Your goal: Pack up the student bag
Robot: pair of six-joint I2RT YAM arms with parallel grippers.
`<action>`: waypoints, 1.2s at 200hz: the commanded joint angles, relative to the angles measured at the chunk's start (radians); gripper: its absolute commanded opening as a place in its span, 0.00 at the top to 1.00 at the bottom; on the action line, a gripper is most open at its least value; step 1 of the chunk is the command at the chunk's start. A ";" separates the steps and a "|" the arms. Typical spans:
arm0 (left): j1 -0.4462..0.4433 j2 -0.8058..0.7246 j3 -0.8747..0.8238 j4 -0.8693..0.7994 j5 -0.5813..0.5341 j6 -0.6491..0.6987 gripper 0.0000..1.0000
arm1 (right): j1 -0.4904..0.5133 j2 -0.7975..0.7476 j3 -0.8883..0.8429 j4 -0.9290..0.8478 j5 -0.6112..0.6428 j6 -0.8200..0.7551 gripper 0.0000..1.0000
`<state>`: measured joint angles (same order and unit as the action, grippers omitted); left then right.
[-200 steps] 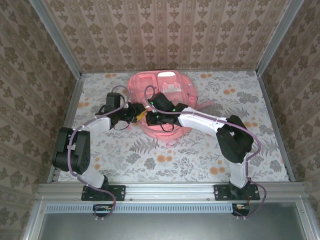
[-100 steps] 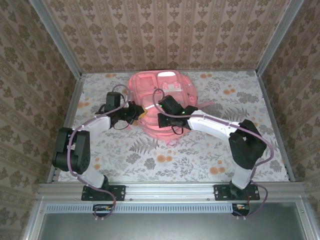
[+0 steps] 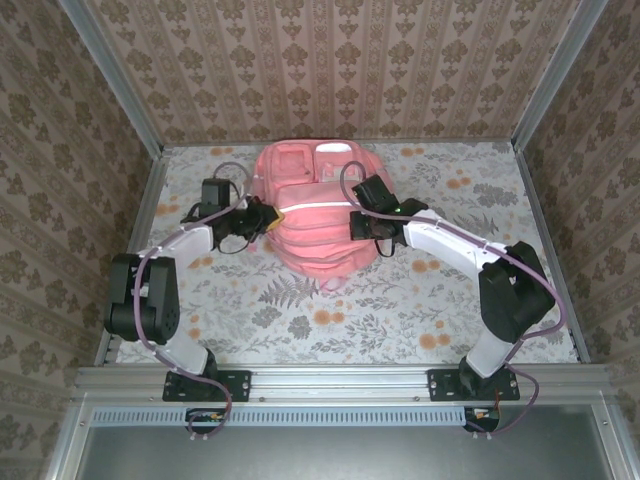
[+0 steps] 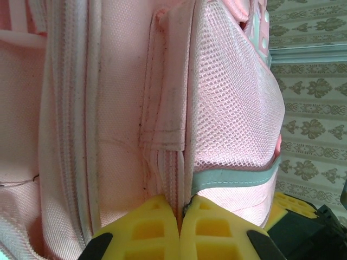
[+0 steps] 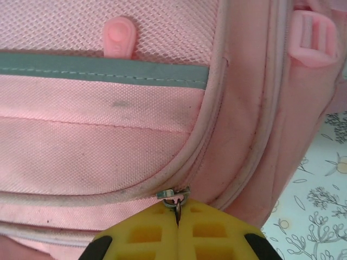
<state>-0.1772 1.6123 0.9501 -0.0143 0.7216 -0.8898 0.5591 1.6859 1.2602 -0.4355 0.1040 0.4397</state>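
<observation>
Top view: floral-print worktop (image 3: 300, 300) inside wallpapered walls (image 3: 330, 70); student bag (image 3: 315, 225) lies at far centre.
Left wrist: left fingers (image 4: 152, 227) pressed together on the bag's side seam, beside the mesh pocket (image 4: 233, 108).
Right wrist: right fingers (image 5: 149, 233) pinch the zip pull (image 5: 174, 196) on the bag's curved zip.

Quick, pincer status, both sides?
Left pincer: closed on a seam of the student bag.
Right pincer: closed on the bag's zipper pull.
</observation>
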 commanded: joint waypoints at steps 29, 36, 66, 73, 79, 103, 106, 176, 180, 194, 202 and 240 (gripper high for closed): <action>0.106 -0.033 0.073 -0.097 -0.150 0.094 0.79 | 0.031 0.049 0.047 0.041 -0.237 -0.069 1.00; 0.105 -0.055 0.065 -0.115 -0.161 0.093 0.67 | 0.049 0.062 0.057 0.056 -0.271 -0.062 1.00; 0.106 -0.171 -0.009 -0.144 -0.175 0.057 0.41 | 0.119 0.140 0.127 0.117 -0.356 -0.015 1.00; 0.105 -0.198 -0.031 -0.141 -0.168 0.043 0.39 | 0.136 0.160 0.149 0.126 -0.368 -0.009 1.00; 0.105 -0.216 -0.051 -0.139 -0.158 0.029 0.38 | 0.148 0.174 0.167 0.133 -0.377 -0.003 1.00; 0.087 -0.277 -0.125 -0.063 -0.100 -0.054 0.36 | 0.179 0.226 0.232 0.159 -0.422 0.021 1.00; 0.083 -0.280 -0.132 -0.053 -0.092 -0.063 0.36 | 0.181 0.231 0.240 0.160 -0.425 0.024 1.00; -0.005 -0.151 -0.123 0.119 -0.055 -0.194 0.42 | 0.194 0.231 0.239 0.166 -0.431 0.036 1.00; -0.009 -0.141 -0.119 0.119 -0.059 -0.195 0.43 | 0.194 0.228 0.235 0.165 -0.429 0.036 1.00; -0.020 -0.113 -0.111 0.116 -0.071 -0.201 0.48 | 0.194 0.216 0.223 0.162 -0.417 0.037 1.00; -0.024 -0.103 -0.112 0.116 -0.071 -0.203 0.55 | 0.194 0.210 0.218 0.157 -0.408 0.034 1.00; -0.009 -0.117 -0.123 0.052 -0.168 -0.163 0.90 | 0.189 0.153 0.146 0.086 -0.302 -0.048 1.00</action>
<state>-0.1913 1.5024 0.8082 0.0582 0.6296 -1.0824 0.7467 1.9278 1.4601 -0.3126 -0.2558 0.4694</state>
